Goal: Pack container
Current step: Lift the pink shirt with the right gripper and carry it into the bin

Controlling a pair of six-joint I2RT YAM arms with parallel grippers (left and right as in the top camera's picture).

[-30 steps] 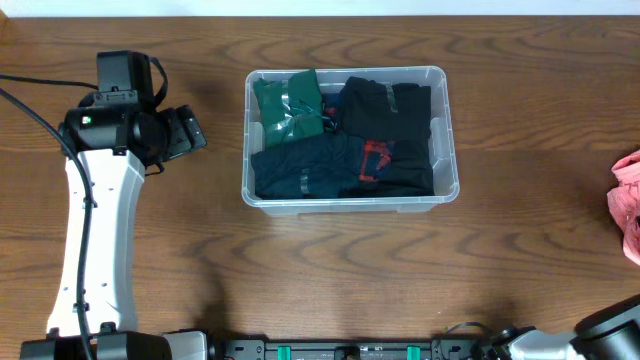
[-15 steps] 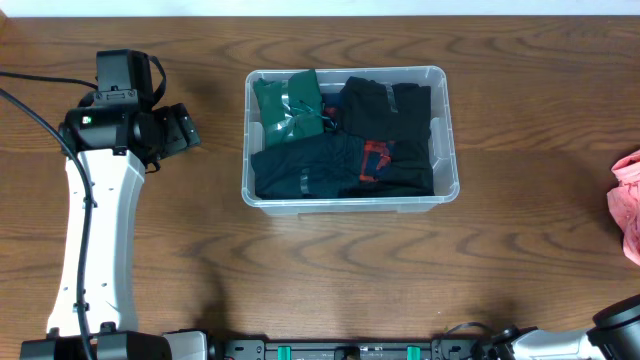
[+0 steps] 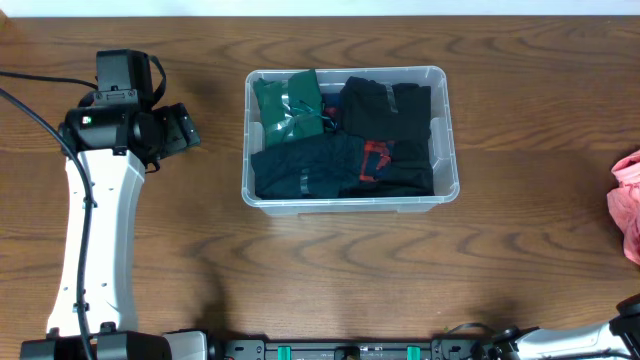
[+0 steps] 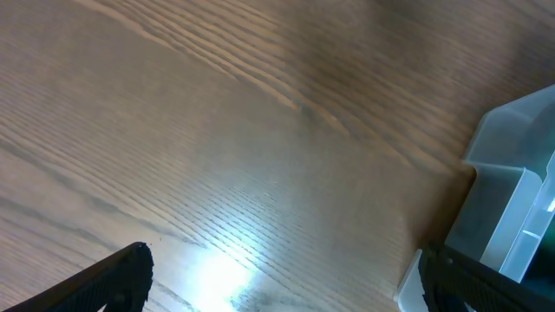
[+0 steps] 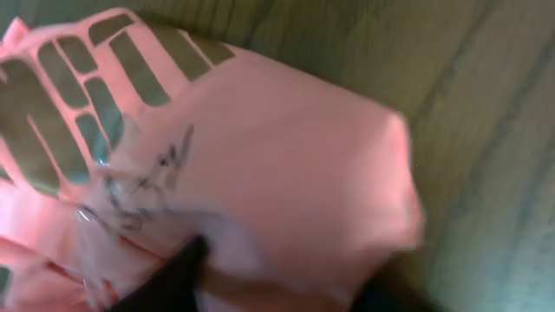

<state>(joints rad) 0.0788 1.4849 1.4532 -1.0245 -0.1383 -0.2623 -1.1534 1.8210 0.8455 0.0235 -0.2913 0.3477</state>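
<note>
Brown wood-grain table (image 3: 520, 270) filled all views. Far left, overhead: white-shelled left arm (image 3: 95, 230) ran up from the near edge, thin black cable (image 3: 30, 110) beside it. Left gripper (image 3: 190, 128) sat at the arm's top end, pointed right toward the tub, well apart from it. In the left wrist view its two dark fingertips (image 4: 121, 273) stood wide apart at the bottom corners with only bare wood between them, so the jaws were released, holding nothing. Centre: the container (image 3: 350, 203), a large clear plastic rectangular tub with rounded corners and a rimmed edge, stood upright on the table, long side facing the camera; one frosted corner of it also showed at the right edge of the left wrist view. Inside, packed flat: folded dark green garment (image 3: 288, 105) in the back left corner, black garment (image 3: 390, 110) across the back right, navy garment (image 3: 310, 165) along the front, red print (image 3: 372, 160) showing near the middle. Far right: crumpled pink garment with grey lettering (image 3: 627, 205) lay on the table at the frame edge, well apart from the tub. Right wrist view was blurred, pink cloth filling it; right gripper (image 5: 277, 290) showed only as dark shapes at the bottom against the cloth, touching it. Those jaws were not clenched on the fabric; could not tell whether they were closing on it or staying loose.
</note>
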